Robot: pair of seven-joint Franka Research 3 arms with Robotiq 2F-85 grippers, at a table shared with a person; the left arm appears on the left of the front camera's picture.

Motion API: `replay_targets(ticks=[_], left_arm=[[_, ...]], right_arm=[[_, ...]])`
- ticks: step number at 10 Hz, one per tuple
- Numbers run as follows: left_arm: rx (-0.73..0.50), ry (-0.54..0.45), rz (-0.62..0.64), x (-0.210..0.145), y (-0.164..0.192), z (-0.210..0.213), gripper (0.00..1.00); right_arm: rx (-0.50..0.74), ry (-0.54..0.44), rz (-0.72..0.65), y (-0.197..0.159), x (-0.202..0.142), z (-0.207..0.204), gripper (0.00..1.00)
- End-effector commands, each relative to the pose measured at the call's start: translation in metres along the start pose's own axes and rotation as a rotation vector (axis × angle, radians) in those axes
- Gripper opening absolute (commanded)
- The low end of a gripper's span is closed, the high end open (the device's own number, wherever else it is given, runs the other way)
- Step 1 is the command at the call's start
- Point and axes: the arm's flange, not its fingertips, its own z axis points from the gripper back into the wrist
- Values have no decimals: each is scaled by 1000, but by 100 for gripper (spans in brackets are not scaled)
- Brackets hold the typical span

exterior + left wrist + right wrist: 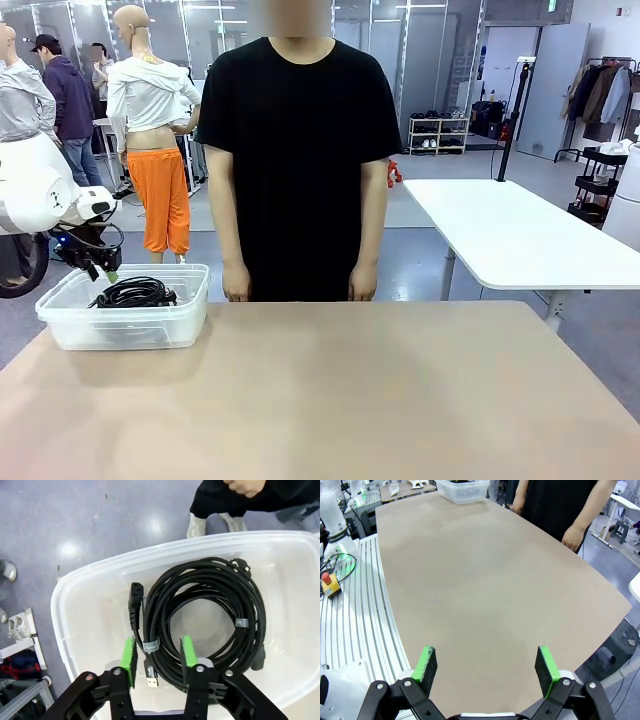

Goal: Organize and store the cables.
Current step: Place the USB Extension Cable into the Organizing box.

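Note:
Several black cables [250, 605] lie coiled together inside a clear plastic bin [100, 570], bound by small grey ties, with plug ends sticking out. My left gripper [158, 652] hovers just above the coil, open, its green pads on either side of a few strands without squeezing them. In the front view the same gripper [103, 270] hangs over the back left of the bin [125, 325], which holds the cables [133, 292]. My right gripper [487, 667] is open above the bare tabletop with nothing between its fingers.
The bin stands at the table's far left corner. A person in a black shirt [298, 150] stands at the far edge, hands [236, 283] hanging down by the table edge. A white side table [510, 235] stands off to the right.

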Motion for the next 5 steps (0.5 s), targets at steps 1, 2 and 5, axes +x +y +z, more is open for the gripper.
replay_targets(ticks=[1, 2, 5], left_arm=[[21, -2, 16, 3, -5, 5, 81], [22, -7, 16, 2, -5, 8, 100], [17, -18, 11, -5, -7, 19, 98]], right_arm=[[5, -9, 10, -1, 0, 3, 100], [5, -9, 10, -1, 0, 3, 100], [5, -9, 10, -1, 0, 3, 100]])
